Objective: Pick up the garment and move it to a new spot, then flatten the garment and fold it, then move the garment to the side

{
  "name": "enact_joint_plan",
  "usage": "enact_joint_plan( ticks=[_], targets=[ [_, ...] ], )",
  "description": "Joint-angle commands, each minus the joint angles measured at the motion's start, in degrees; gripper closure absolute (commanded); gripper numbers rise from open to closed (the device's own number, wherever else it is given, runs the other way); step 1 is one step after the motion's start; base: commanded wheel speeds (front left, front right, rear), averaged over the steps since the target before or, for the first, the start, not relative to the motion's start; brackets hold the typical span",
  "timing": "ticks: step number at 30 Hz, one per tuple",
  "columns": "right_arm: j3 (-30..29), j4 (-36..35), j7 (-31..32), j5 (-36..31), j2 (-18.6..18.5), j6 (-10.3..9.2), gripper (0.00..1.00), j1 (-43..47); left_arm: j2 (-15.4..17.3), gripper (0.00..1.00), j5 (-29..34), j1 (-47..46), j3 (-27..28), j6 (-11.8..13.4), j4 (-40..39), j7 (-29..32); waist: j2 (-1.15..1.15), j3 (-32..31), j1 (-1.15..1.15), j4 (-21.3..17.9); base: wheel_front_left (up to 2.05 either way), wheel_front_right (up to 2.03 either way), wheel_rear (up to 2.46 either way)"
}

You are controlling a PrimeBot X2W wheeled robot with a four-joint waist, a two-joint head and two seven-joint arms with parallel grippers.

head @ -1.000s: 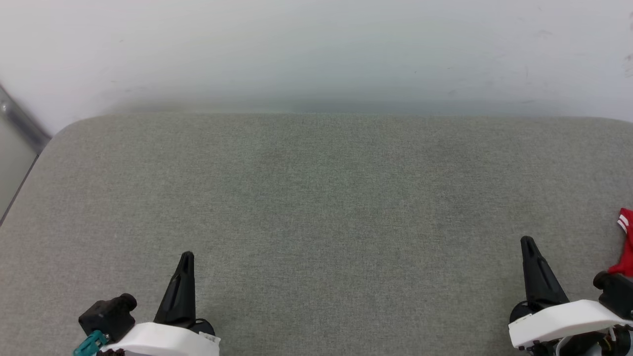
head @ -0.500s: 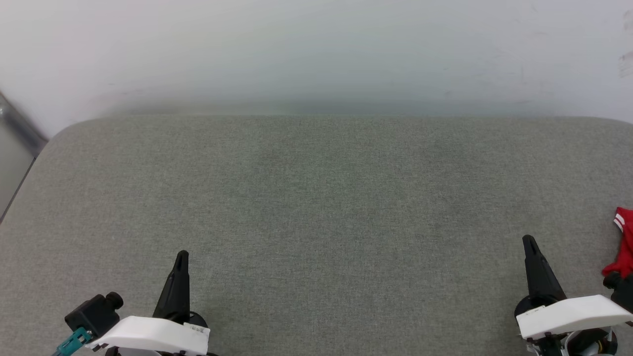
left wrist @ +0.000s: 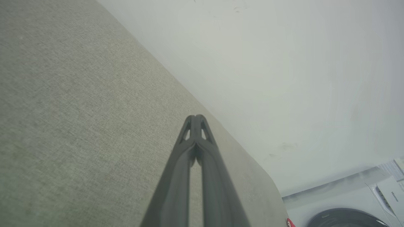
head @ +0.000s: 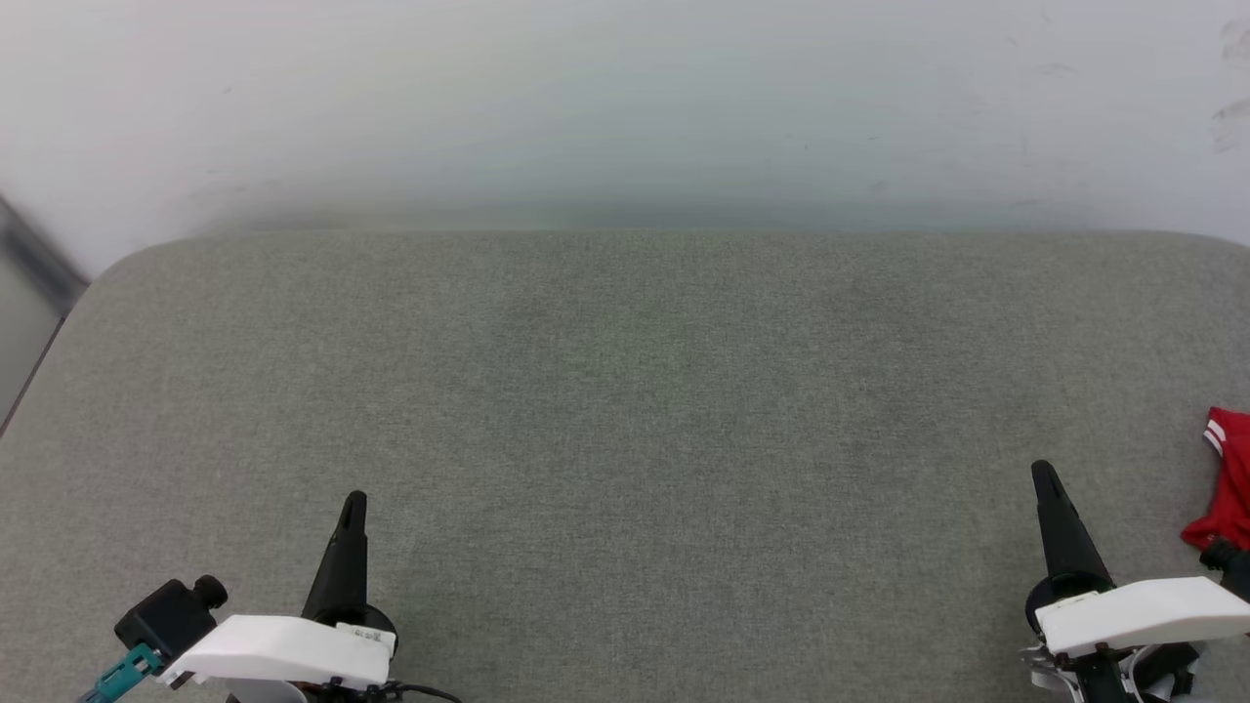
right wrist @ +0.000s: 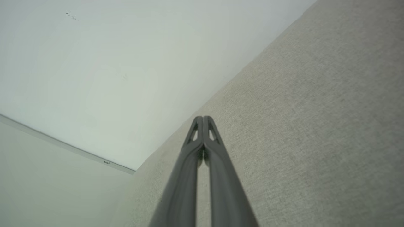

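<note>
We see the garment [head: 1226, 478] at the right edge of the head view, on the near right part of the grey fabric-covered tabletop [head: 625, 391], just to the right of our right gripper [head: 1041, 471]. Only a red piece with white-striped trim is in the picture. The rest is cut off, so we cannot tell whether it lies folded or bunched.

Our right gripper is clenched on nothing, its fingers pressed together and pointing toward the far wall [head: 625, 98]. Our left gripper [head: 354, 500], at the near left, is likewise clenched and empty. In both wrist views the fingers meet at the tip above the grey fabric.

We judge that this scene fits two stages. The garment may be waiting at the side to be fetched, or it may be already folded and set aside, with our arms at rest. The pictures do not settle which.

Either way, good work here hangs on seeing the whole garment, so we would want more of the right side in view before judging anything. The cloth looks soft and limp, so it would likely sag and trail from any single hold.
</note>
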Motion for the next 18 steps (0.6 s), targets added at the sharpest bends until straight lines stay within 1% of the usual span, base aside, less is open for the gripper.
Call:
enact_joint_plan(
  ticks=[1,18],
  targets=[
    [-0.19,-0.35,0.25,1.57,0.07,-0.01,1.0,-1.43,0.21,1.0,-1.42,-1.62,0.28,-0.12,-0.36,0.36,0.0,-0.02,0.0,-0.03,0.0,0.0,0.0],
    [-0.6,0.95,2.36,12.33,0.1,-0.01,1.0,-2.22,0.29,1.0,-12.17,-2.83,1.13,-0.16,1.0,3.18,0.0,-0.29,0.0,-0.56,0.0,0.0,0.0]
  ],
)
